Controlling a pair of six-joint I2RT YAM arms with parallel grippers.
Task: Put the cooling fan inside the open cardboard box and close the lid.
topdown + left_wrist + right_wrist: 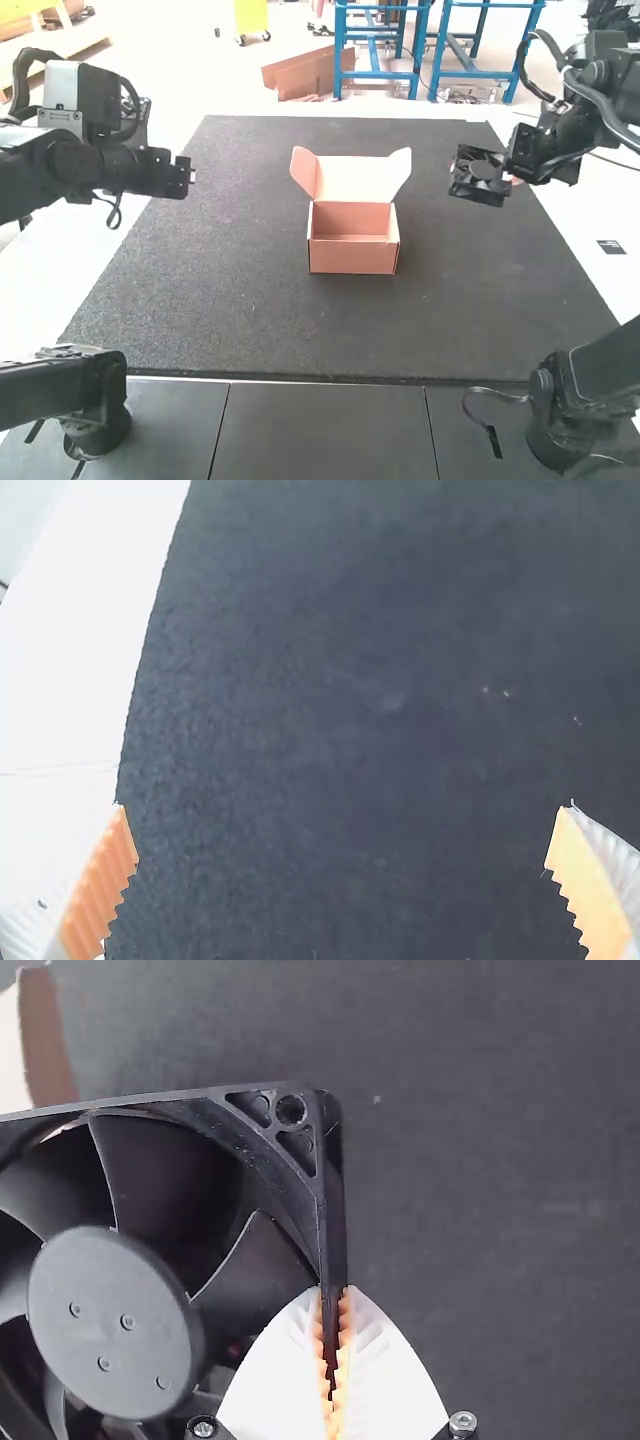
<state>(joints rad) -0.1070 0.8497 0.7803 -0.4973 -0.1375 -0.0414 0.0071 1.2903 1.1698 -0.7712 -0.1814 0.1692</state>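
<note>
Black mat. Box stands open at mat centre, lid upright on its far side. Fan is held in the air above the mat's right edge, frame rim clamped by right gripper. Left gripper hovers over the left edge, fingers apart.

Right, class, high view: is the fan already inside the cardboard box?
No, the fan is pinched in the right arm's fingers, held off to one side of the open box.
</note>
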